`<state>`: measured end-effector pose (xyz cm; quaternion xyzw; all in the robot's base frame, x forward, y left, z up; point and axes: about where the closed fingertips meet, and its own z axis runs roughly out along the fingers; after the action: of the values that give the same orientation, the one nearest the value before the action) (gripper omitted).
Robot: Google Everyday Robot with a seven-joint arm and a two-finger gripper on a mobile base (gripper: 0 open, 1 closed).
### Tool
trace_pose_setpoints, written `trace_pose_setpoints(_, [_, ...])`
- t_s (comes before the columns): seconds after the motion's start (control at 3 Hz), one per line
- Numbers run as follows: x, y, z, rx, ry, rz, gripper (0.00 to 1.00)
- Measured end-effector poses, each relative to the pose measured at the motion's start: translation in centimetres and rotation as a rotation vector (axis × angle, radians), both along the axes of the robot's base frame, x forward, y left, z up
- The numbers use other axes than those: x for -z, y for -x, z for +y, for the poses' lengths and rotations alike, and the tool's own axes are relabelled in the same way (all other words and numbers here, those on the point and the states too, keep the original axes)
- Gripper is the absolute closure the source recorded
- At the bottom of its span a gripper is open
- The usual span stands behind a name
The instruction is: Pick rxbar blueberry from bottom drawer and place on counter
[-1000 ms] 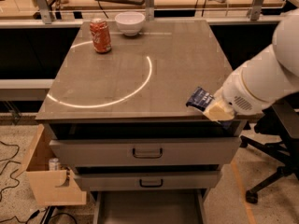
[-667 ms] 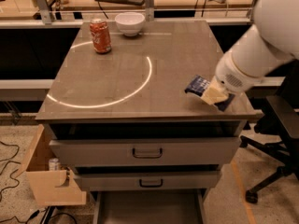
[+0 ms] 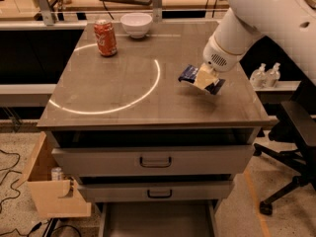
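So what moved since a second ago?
The gripper, clamped on the small dark blue shiny snack bar, carried it from near the front edge farther in over the glossy grey-brown counter. The red soda can, white bowl and open grey bottom drawer stayed put.

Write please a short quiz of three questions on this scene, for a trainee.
1. True or false: the end effector grips the rxbar blueberry over the right part of the counter.
2. What stands next to the red soda can at the far side of the counter? A) white bowl B) mug C) plate
3. Fill in: the bottom drawer is ____ (open or closed).
Key: 1 true; 2 A; 3 open.
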<state>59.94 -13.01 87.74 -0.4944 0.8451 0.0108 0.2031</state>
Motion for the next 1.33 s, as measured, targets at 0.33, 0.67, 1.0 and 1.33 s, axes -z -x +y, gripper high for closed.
trace_pose_setpoints(0.33, [0.82, -1.92, 0.60, -0.024, -0.015, 0.003, 1.00])
trace_pose_setpoints(0.67, [1.00, -2.06, 0.73, -0.027, -0.017, 0.004, 0.83])
trace_pose_setpoints(1.0, [1.19, -2.10, 0.82, -0.028, -0.018, 0.005, 0.60])
trace_pose_setpoints(1.33, [1.38, -2.16, 0.92, -0.030, -0.018, 0.007, 0.36])
